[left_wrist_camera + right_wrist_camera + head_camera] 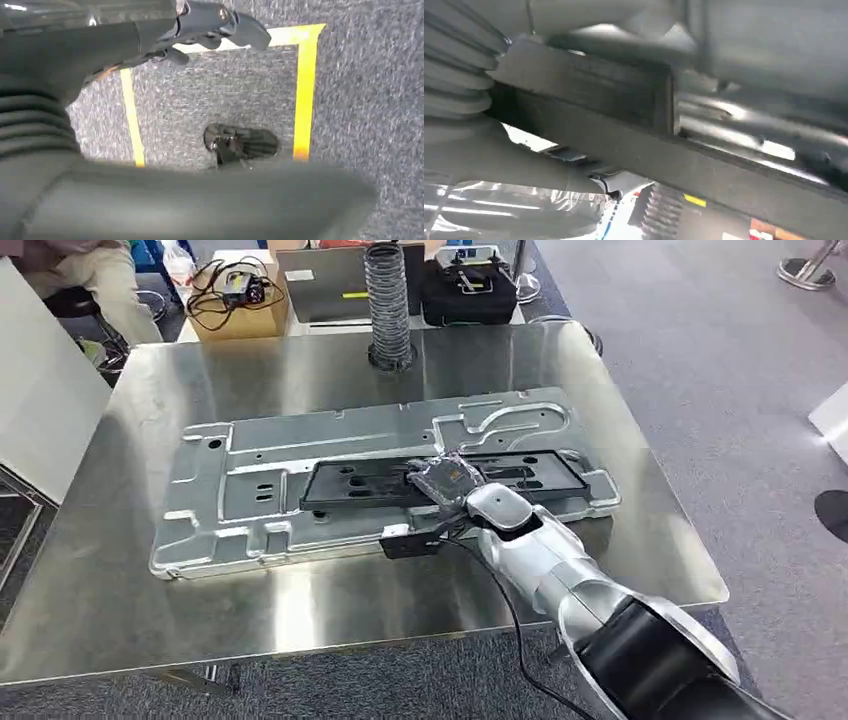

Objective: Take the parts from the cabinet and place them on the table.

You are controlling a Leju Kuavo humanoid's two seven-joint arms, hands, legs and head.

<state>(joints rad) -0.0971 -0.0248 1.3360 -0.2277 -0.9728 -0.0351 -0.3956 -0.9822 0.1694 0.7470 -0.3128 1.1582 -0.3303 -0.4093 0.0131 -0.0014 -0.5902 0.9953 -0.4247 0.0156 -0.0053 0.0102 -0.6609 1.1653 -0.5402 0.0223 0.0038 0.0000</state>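
Note:
A long black plastic part [350,483] lies flat on a large silver stamped metal plate [290,445], which rests on the steel table [300,610]. My right hand [447,480] sits on the black part near its middle. In the right wrist view the black part [624,130] runs between my thumb [524,165] on one side and the fingers on the other, but the hand is open and does not grip it. My left hand [150,55] hangs over the grey carpet, holding nothing, with its dark fingers [215,22] apart from the thumb.
A grey corrugated hose [388,305] stands at the table's far edge. Behind it are a black case [468,288] and a cardboard box of cables [235,300]. A person sits at the far left [80,270]. Yellow tape [305,90] marks the floor.

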